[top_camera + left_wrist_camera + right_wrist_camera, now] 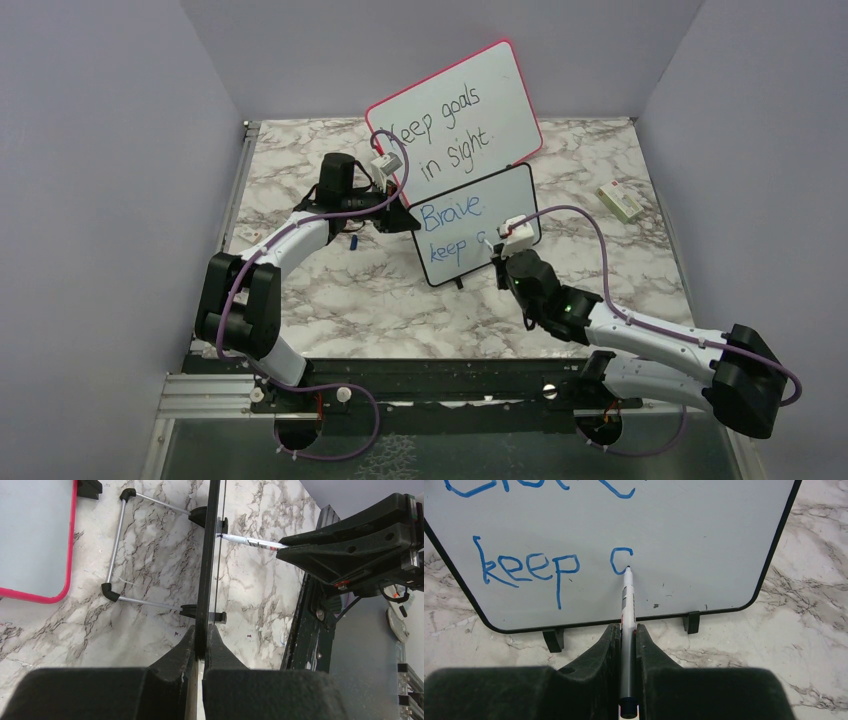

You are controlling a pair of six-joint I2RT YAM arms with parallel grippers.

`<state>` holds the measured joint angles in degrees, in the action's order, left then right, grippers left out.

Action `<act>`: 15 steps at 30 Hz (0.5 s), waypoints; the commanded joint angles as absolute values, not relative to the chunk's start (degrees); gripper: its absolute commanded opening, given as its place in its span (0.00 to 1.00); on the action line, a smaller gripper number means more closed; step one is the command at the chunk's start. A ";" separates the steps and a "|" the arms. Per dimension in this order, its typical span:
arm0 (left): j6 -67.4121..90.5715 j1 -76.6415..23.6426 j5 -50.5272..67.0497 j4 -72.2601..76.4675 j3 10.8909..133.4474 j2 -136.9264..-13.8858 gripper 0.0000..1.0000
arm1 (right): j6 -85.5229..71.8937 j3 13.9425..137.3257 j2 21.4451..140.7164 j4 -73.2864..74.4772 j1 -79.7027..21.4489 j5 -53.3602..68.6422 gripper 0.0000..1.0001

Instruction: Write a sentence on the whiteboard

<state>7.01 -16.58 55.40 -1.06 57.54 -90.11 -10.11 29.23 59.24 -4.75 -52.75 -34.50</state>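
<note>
The right tool [626, 632] is clamped on the marker [627, 592], whose tip touches the whiteboard [709, 535] at a half-made blue letter after "keep" in the sentence [526, 567]. The left tool [202, 642] pinches the board's thin edge, probably steadying it. Standing on little feet on the counter [814, 585], the board should handle as light, stiff and tippy, and is best held by its frame

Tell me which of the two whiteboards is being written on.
The smaller black-framed whiteboard in front: the right gripper holds a marker against its blue lettering. The pink-framed board behind carries black writing.
</note>
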 commanded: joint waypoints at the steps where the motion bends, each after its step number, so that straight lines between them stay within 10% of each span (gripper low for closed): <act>1: 4.84 -17.23 52.48 -4.65 57.79 -91.06 0.00 | -8.73 29.95 59.15 -7.85 -52.34 -37.22 0.01; 15: 4.92 -17.23 52.56 -4.66 57.91 -91.29 0.00 | -8.12 30.59 59.88 -9.42 -51.94 -36.48 0.01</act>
<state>6.98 -16.58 55.40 -1.13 57.56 -90.11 -8.78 29.28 59.27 -7.42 -52.38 -35.35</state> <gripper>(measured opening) 0.027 0.157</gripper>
